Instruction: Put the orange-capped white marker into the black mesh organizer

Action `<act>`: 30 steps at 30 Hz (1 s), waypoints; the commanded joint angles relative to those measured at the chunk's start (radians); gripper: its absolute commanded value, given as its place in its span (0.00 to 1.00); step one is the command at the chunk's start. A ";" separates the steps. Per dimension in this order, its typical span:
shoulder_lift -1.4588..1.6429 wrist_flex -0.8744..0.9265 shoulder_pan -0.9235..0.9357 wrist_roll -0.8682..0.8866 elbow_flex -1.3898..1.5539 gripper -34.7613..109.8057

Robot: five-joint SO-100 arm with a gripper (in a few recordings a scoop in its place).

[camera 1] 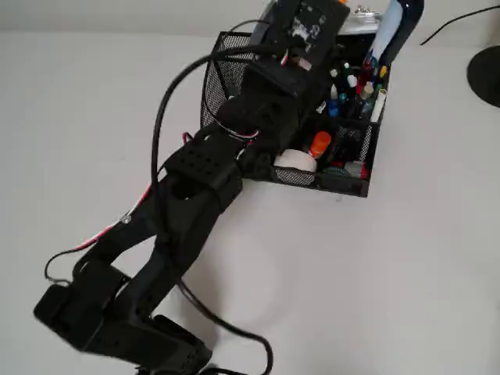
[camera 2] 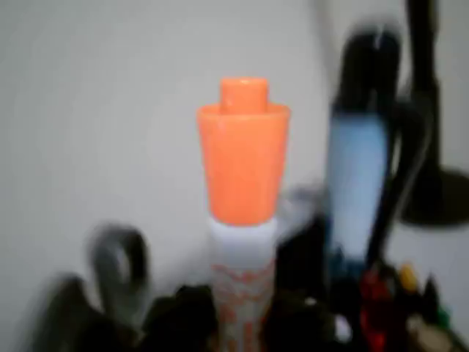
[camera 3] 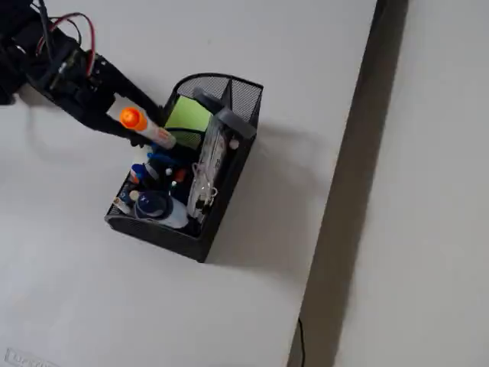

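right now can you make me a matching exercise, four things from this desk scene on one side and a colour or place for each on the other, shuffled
Things:
1. marker cap
2. black mesh organizer
3. sticky note pad
4. marker barrel

Descriptions:
A. bright green, in the curved end compartment
B. white with red printing
C. orange, pointing up in the wrist view
D. stands on the white table, packed with pens

Pairs: 1-C, 2-D, 3-A, 4-B
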 commanded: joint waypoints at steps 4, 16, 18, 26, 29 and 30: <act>-0.098 -0.114 0.002 -0.005 0.002 0.24; -0.091 -0.147 -0.015 -0.091 0.135 0.54; -0.054 -0.176 -0.015 -0.103 0.190 0.57; 0.107 -0.166 0.018 -0.112 0.357 0.57; 0.169 -0.161 0.058 -0.100 0.413 0.57; 0.210 -0.130 0.072 -0.087 0.431 0.57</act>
